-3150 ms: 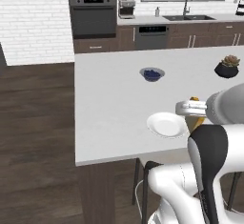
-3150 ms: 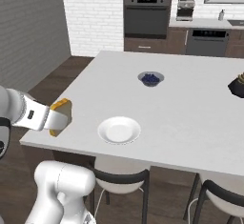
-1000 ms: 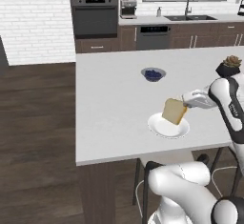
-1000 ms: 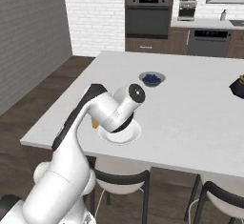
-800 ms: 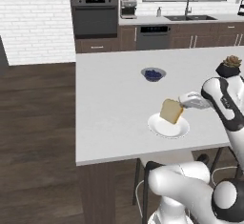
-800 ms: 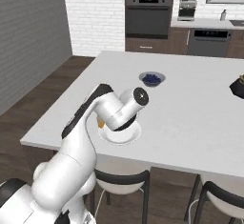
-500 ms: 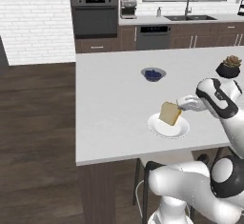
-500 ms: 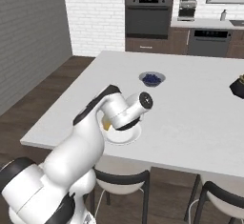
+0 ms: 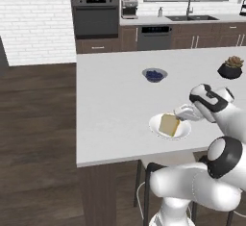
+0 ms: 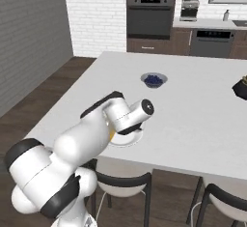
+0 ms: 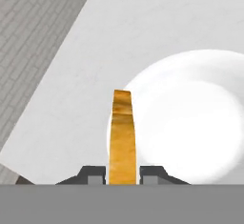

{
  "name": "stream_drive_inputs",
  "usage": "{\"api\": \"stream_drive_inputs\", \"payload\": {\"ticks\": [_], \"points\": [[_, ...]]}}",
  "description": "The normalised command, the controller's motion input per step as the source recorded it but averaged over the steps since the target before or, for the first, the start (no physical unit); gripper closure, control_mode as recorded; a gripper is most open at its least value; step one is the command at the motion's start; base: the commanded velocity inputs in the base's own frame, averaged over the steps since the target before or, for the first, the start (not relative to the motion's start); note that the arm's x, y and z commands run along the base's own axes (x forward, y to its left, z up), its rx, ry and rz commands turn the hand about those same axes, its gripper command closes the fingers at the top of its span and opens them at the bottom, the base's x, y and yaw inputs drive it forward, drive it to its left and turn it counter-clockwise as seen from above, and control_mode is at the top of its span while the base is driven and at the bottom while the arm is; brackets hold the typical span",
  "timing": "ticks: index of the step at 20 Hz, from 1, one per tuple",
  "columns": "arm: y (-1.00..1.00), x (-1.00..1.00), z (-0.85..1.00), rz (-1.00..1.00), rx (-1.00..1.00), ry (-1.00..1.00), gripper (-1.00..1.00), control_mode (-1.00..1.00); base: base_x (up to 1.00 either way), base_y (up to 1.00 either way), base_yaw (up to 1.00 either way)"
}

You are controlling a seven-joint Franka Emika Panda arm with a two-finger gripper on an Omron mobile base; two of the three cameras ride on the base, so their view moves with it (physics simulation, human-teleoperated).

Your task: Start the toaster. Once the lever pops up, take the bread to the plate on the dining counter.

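The bread (image 9: 168, 124), a tan slice with a brown crust, stands tilted on edge over the white plate (image 9: 156, 124) near the front edge of the dining counter (image 9: 110, 105). My gripper (image 9: 180, 115) reaches in from the right and is shut on the slice's upper right corner. In the hand view the bread (image 11: 122, 132) shows edge-on between my two fingertips (image 11: 94, 173), with the gripper (image 11: 122, 174) above the left part of the plate (image 11: 190, 123). In the right base view my forearm covers most of the plate (image 10: 129, 141). The toaster is out of view.
A small grey bowl with blue contents (image 9: 154, 74) sits farther back on the counter. A potted plant in a dark pot (image 9: 230, 68) stands at the right. Stools (image 10: 120, 182) are tucked under the near edge. Oven and sink line the far wall.
The bread has come down and slightly left, closer onto the plate, still in the gripper. The arm's elbow has folded in toward the base.
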Motion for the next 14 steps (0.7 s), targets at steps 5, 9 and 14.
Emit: {"api": "stream_drive_inputs", "payload": {"ticks": [5,9,14], "points": [[0.00,0.32,-0.08,0.00,0.00,0.06,1.00,-1.00,0.00,0.00,0.00],[0.00,0.51,-0.01,0.00,0.00,0.01,1.00,-1.00,0.00,0.00,0.00],[0.00,0.48,0.00,0.00,0.00,0.01,1.00,-1.00,0.00,0.00,0.00]]}}
